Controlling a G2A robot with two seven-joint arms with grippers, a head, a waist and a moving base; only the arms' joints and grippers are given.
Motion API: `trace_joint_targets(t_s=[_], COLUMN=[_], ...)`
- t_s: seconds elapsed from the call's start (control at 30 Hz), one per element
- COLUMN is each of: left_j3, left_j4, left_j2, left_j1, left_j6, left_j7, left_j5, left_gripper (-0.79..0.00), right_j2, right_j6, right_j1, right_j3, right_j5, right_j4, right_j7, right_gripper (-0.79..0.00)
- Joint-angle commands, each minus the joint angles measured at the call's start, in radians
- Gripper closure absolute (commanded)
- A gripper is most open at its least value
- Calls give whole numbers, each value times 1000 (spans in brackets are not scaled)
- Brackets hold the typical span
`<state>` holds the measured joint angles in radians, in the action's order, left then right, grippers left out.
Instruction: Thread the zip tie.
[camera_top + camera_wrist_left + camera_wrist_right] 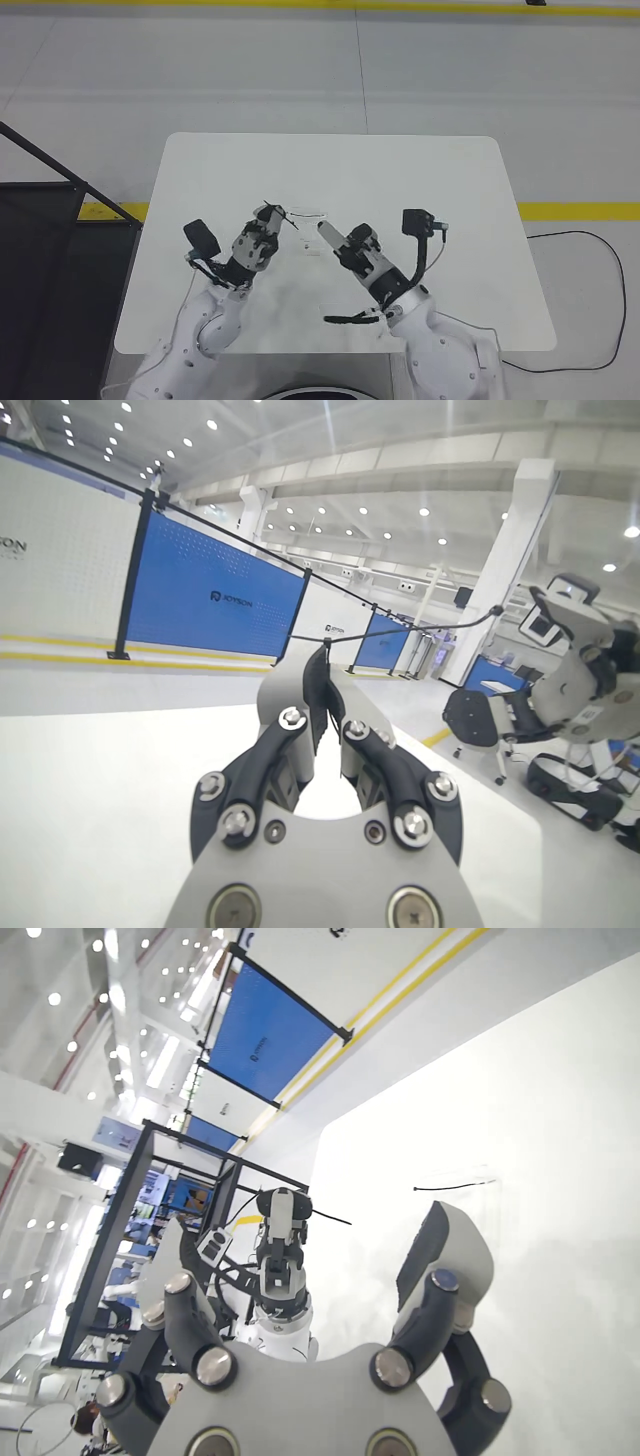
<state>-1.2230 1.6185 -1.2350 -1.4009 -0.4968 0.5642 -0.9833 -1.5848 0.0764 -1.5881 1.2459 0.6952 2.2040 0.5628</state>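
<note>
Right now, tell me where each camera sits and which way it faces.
Top view: above the arms, looking down at the table; both arms show, left gripper shut on the zip tie, right gripper open.
Left wrist view: behind the left gripper, looking along its fingers over the table into the hall; the right arm shows beyond.
Right wrist view: behind the right gripper, facing the left gripper across the table; its fingers spread.
Shared: each wrist view shows the other arm.
</note>
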Motion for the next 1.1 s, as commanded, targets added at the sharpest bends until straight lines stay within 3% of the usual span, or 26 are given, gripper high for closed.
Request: trace_joint_targets(t_s=[0.0,0.43,0.8,0.83,0.97,1.07], left_j3=[4,9,34,36,45,51], left_j4=[10,32,67,70,75,75], left_j2=[1,1,-7,-7,-10,-12], left_j1=[-2,-9,-23,-25,-31,-31], left_j6=[-55,-70,-124,-125,-132,-141], left_j7=[-52,-86,-185,-185,-186,-199], left_j5=[50,77,248,249,246,252], left_gripper=[0,0,0,0,0,0], right_j2=[8,11,36,38,45,50], right_j6=[-114,-130,-385,-398,-434,-441], right_j1=[-26,-31,20,24,31,34], right_j3=[35,42,56,56,53,50], right_j5=[-49,-51,-147,-150,-152,-151], right_j4=[-21,-27,-212,-221,-246,-257], right_j7=[-4,-5,-14,-17,-34,-43], right_gripper=[-785,-785,-776,-674,-388,-372])
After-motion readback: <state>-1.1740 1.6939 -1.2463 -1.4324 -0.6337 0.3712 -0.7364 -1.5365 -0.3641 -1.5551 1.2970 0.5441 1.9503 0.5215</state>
